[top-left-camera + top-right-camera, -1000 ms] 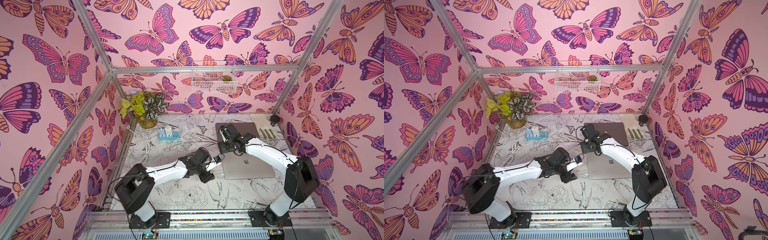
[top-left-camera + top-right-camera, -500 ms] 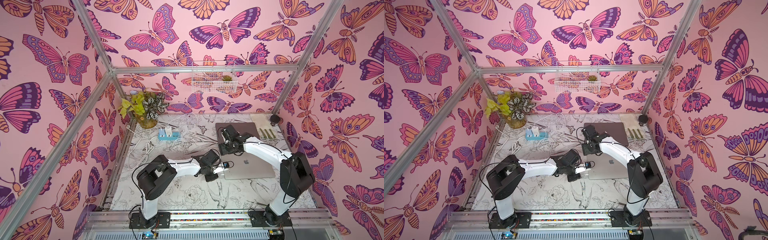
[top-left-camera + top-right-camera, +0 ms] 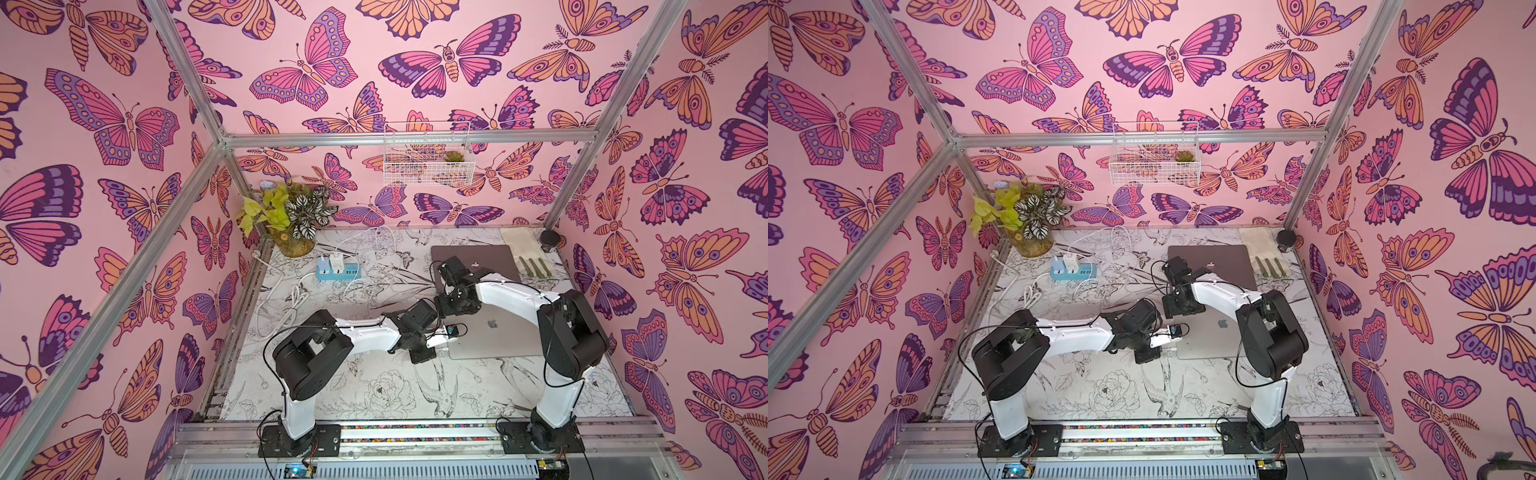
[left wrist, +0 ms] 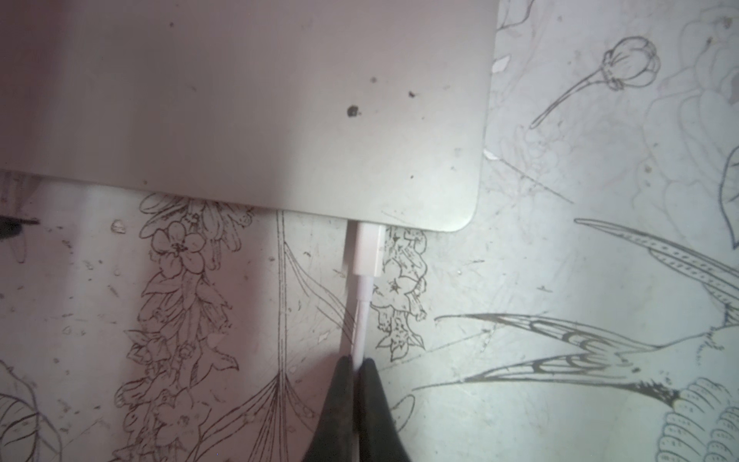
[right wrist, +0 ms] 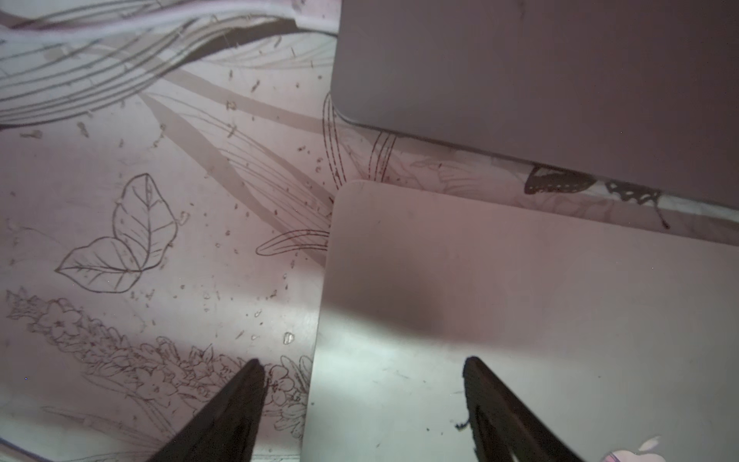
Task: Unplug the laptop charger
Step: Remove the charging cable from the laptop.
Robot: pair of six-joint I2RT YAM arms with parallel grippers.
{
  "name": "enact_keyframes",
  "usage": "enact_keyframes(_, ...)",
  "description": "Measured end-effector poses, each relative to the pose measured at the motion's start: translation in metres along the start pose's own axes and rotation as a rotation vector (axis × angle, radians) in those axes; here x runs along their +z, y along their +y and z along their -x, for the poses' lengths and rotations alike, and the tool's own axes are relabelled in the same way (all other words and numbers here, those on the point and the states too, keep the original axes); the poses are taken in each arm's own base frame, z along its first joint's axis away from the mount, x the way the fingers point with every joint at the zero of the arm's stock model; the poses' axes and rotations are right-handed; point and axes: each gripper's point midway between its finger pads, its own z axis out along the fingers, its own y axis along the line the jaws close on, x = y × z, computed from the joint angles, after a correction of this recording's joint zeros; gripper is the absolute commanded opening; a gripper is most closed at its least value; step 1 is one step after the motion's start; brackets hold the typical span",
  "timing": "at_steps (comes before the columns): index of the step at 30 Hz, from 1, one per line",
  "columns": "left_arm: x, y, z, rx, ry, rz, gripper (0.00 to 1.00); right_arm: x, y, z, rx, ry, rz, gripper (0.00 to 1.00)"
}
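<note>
1. Counter [image 3: 374, 386]: white, printed with line drawings of flowers and birds; all items below are carried on it.
2. Laptop [image 3: 498, 336]: silver, lid shut, laid flat right of centre, near side. Logo seen on the lid.
3. Second laptop [image 3: 490, 257]: darker grey, lid shut, laid just beyond the silver one with a narrow strip of counter between them.
4. Potted plant [image 3: 291, 216]: stood in the far left corner.
5. Right gripper [image 5: 364, 366]: jaws held wide apart at the silver laptop's far left corner, one finger above the counter, the other above the lid.
6. Left gripper [image 4: 357, 362]: brought to the laptop's left edge; jaws pinched together on the charger cable.
7. Power strip [image 3: 337, 272]: blue, placed far left, near the plant.
8. Charger cable [image 4: 362, 320]: white, run straight from the left gripper to the plug.
9. Charger plug [image 4: 370, 250]: white, seated in the silver laptop's left edge, close to its near left corner.
</note>
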Motion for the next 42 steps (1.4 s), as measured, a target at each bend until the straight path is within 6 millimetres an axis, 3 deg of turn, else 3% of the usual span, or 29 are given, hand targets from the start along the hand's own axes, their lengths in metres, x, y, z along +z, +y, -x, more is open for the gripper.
enact_keyframes(10,-0.006,-0.001,-0.008,-0.056,-0.029,-0.029,0.00,0.015,-0.014,-0.005,-0.025,0.026,-0.096,0.79)
enact_keyframes(16,-0.016,0.004,-0.022,-0.115,-0.026,-0.035,0.00,0.018,-0.014,-0.003,-0.053,0.019,-0.136,0.78)
enact_keyframes(22,-0.029,0.006,-0.021,-0.136,-0.058,-0.030,0.00,0.019,-0.014,-0.002,-0.059,0.018,-0.151,0.78)
enact_keyframes(31,-0.023,0.001,-0.037,-0.150,-0.035,0.012,0.00,0.019,-0.014,0.000,-0.062,0.025,-0.158,0.78)
enact_keyframes(42,-0.041,-0.002,-0.047,-0.146,-0.049,0.101,0.00,0.022,-0.015,0.004,-0.069,0.036,-0.192,0.75)
